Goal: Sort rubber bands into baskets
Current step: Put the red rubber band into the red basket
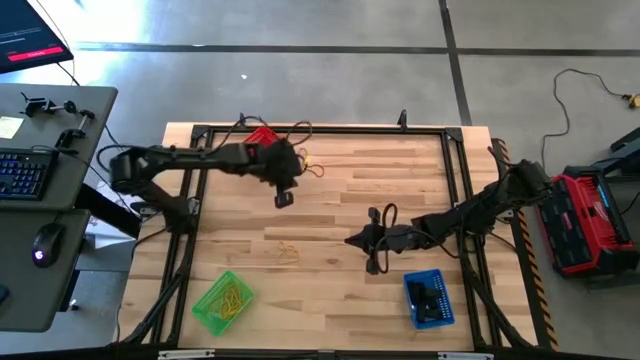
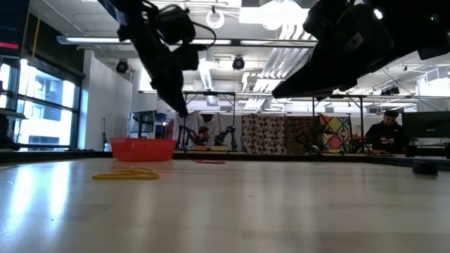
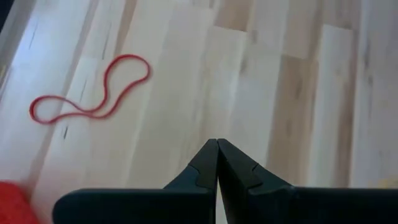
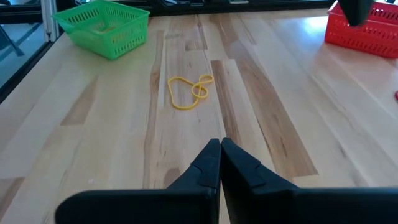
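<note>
A red rubber band (image 3: pixel 93 93) lies loose on the wooden table just beyond my left gripper (image 3: pixel 217 146), which hovers shut and empty beside the red basket (image 1: pixel 262 138). A yellow rubber band lies twisted mid-table ahead of my right gripper (image 4: pixel 220 146), also shut and empty, low over the wood (image 1: pixel 352 240). The green basket (image 1: pixel 222 302) at the near left holds yellow bands. Dark chunky objects lie in the blue basket (image 1: pixel 428 300) at the near right.
A black frame (image 1: pixel 400 128) runs around the tabletop. A desk with a keyboard (image 1: pixel 25 172) and mouse stands off the table's left; a red and black machine (image 1: pixel 585 220) sits on the floor to the right. Bare wood lies between the two arms.
</note>
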### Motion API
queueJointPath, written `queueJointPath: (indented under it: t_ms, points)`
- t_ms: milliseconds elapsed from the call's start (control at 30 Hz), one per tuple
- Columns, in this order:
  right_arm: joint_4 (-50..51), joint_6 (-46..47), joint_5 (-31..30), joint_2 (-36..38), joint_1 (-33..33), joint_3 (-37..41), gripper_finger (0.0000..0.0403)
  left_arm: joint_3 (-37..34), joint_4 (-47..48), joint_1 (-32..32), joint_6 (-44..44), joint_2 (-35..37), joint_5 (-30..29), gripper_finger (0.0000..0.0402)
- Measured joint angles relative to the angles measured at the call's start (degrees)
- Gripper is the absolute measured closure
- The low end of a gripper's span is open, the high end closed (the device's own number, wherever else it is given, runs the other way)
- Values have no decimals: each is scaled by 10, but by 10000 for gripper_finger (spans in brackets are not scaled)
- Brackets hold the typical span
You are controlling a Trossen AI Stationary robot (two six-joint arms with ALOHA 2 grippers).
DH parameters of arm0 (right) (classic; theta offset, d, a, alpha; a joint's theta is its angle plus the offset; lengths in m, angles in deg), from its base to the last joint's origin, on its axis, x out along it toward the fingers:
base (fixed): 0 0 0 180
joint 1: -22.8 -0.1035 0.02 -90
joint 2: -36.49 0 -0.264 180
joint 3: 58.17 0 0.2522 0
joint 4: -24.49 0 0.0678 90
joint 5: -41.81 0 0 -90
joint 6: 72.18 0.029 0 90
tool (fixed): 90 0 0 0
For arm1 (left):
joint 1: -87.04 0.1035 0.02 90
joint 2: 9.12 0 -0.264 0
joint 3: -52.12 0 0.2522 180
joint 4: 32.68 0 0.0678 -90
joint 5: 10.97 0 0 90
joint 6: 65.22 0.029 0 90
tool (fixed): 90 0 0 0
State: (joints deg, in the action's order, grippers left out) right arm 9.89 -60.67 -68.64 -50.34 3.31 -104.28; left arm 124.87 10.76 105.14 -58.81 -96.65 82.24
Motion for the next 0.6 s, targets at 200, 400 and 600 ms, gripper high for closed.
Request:
queueJointPath:
  t_ms: [200,400,600]
  points:
    - [29,2,0,0,0,-19,403,55,0,32,48,-86,11,401]
    - [47,13,0,0,0,-22,403,107,23,50,106,-154,-4,376]
    - [64,23,0,0,0,-22,403,136,26,61,152,-205,-14,324]
